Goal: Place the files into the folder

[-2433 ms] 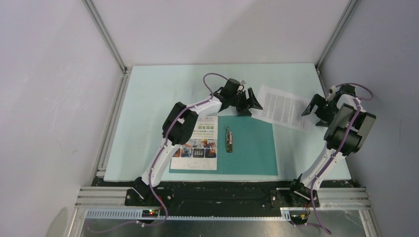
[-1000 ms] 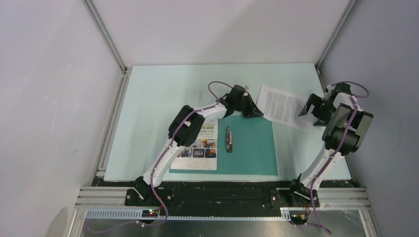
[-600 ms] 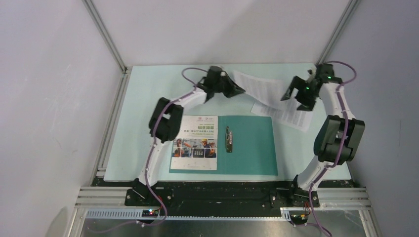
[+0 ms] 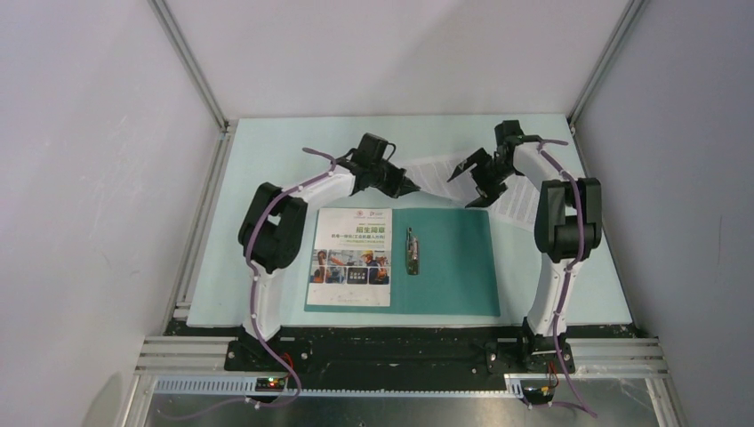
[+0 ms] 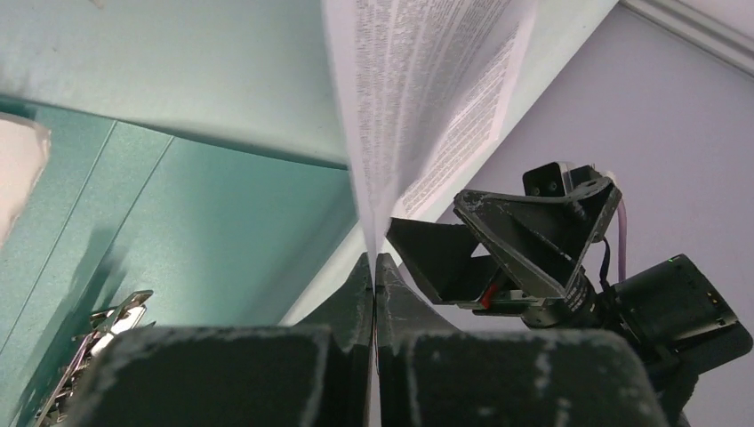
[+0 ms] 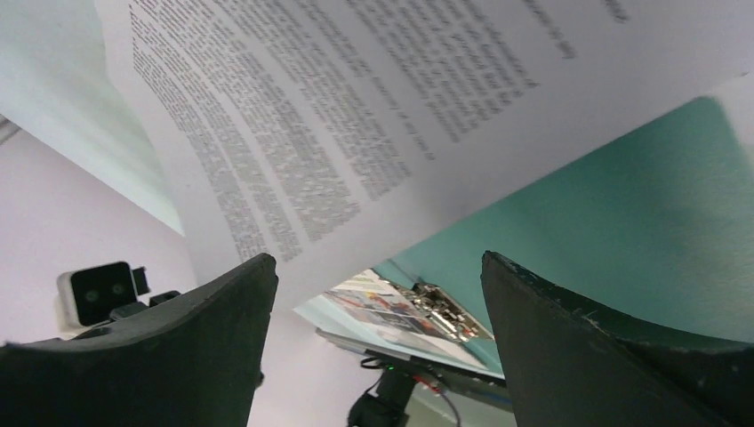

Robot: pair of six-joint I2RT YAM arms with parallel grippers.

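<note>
The teal folder (image 4: 449,267) lies open on the table, its metal clip (image 4: 412,251) along the spine. On its left half rests the brochure file (image 4: 352,258). My left gripper (image 4: 409,187) is shut on the left edge of the text file (image 4: 437,169), which is lifted and curved above the folder's far edge. In the left wrist view the sheet (image 5: 418,89) rises straight out of the closed fingertips. My right gripper (image 4: 469,184) stands open just beside the middle of that sheet; in the right wrist view the sheet (image 6: 356,107) hangs beyond the fingertips (image 6: 233,302), not between them.
A pale mint mat (image 4: 267,178) covers the table, boxed in by white walls and metal frame rails (image 4: 191,76). In the right wrist view the folder (image 6: 622,205) and brochure (image 6: 378,298) lie below the raised sheet.
The left gripper has dragged the text sheet's corner up and leftward toward the far side. The right arm swung in from the table's right side to the sheet's middle.
</note>
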